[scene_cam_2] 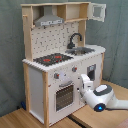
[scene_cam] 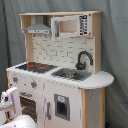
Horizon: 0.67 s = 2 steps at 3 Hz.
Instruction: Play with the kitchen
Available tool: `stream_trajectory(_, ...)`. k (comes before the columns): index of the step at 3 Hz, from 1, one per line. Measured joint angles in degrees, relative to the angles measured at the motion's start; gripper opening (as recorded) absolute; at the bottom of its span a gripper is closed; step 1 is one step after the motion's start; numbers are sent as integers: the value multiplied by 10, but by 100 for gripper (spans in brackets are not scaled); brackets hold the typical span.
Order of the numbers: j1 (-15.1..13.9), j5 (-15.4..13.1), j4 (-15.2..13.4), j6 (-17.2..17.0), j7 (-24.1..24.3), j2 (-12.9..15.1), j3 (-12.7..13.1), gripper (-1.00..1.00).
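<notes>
Kitchen (scene_cam_2: pixel 60 65) stands upright on the wooden bench (scene_cam_2: pixel 15 119), directly behind the jaws (scene_cam_2: pixel 86 81) in the second exterior view. Jaws sit low against the front panel, level with the windowed oven door (scene_cam_2: pixel 64 96) and just below the knobs (scene_cam_2: pixel 73 69); whether they are released or clenched cannot be told. Judgement: the arm is held low and close because the door and knobs are the workable parts within reach. Hob (scene_cam: pixel 36 66), sink (scene_cam: pixel 71 75), black faucet (scene_cam: pixel 83 59) and grey hood (scene_cam: pixel 38 29) lie above the jaws, untouched.
</notes>
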Motion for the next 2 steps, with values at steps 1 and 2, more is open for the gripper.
stream_trajectory(1,52,0,-7,-28,-40,-2,-9,100)
stream_trajectory(2,81,-2,-5,-43,-89,-4,-25,100)
